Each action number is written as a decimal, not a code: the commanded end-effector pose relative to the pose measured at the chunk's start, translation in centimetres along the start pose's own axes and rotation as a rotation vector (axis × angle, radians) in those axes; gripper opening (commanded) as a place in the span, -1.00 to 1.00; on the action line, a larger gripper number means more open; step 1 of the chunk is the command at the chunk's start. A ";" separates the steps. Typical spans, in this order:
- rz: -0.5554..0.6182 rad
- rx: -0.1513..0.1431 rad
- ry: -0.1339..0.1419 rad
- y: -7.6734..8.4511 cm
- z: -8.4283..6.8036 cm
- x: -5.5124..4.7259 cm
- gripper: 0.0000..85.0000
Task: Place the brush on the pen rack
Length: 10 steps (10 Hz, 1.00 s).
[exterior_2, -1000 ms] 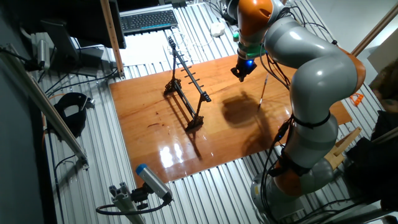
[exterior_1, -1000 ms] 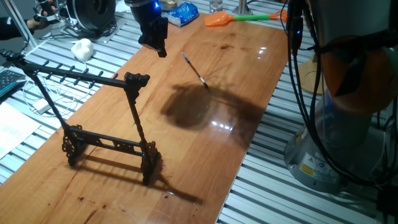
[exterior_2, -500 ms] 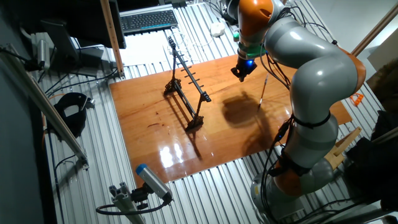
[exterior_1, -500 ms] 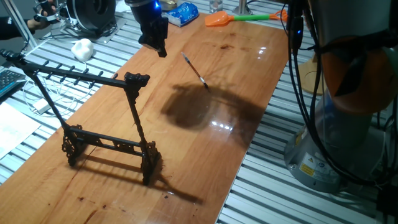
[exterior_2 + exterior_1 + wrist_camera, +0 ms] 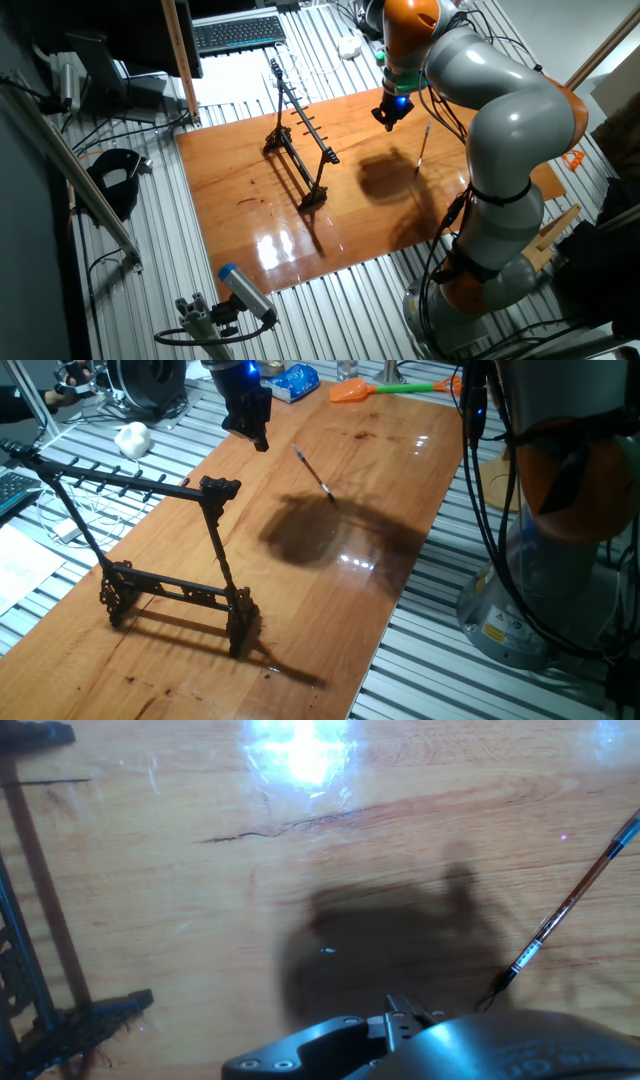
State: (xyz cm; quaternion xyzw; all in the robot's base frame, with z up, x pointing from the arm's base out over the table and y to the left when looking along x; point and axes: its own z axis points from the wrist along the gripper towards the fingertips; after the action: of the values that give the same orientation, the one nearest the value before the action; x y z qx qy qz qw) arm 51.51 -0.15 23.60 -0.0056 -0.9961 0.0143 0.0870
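The brush [image 5: 313,473] is a thin brown stick with a dark tip. It lies flat on the wooden table right of centre, and shows as brush [image 5: 423,146] and brush [image 5: 568,910] in the other views. The pen rack [image 5: 205,488], a black ornate stand with a long pegged top bar, stands upright on the near left; it appears as pen rack [image 5: 300,140] and at the left edge as pen rack [image 5: 35,980]. My gripper [image 5: 257,438] hangs above the table, left of the brush and apart from it. Gripper [image 5: 388,119] holds nothing that I can see, and its finger gap does not show.
An orange toy shovel [image 5: 352,392] with a green handle lies at the far end of the table [image 5: 300,590]. A blue packet [image 5: 290,382] and a white lump [image 5: 132,437] sit beside the far left edge. The robot's base [image 5: 560,510] and cables stand at the right.
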 end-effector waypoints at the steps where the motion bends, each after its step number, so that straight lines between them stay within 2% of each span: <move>1: 0.015 0.000 0.000 0.0 0.0 0.0 -1.00; 10: 0.009 0.002 0.001 0.0 0.0 0.0 -1.00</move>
State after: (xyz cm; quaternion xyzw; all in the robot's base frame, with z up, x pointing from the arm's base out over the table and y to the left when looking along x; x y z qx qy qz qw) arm 51.52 -0.17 23.62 -0.0099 -0.9960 0.0155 0.0877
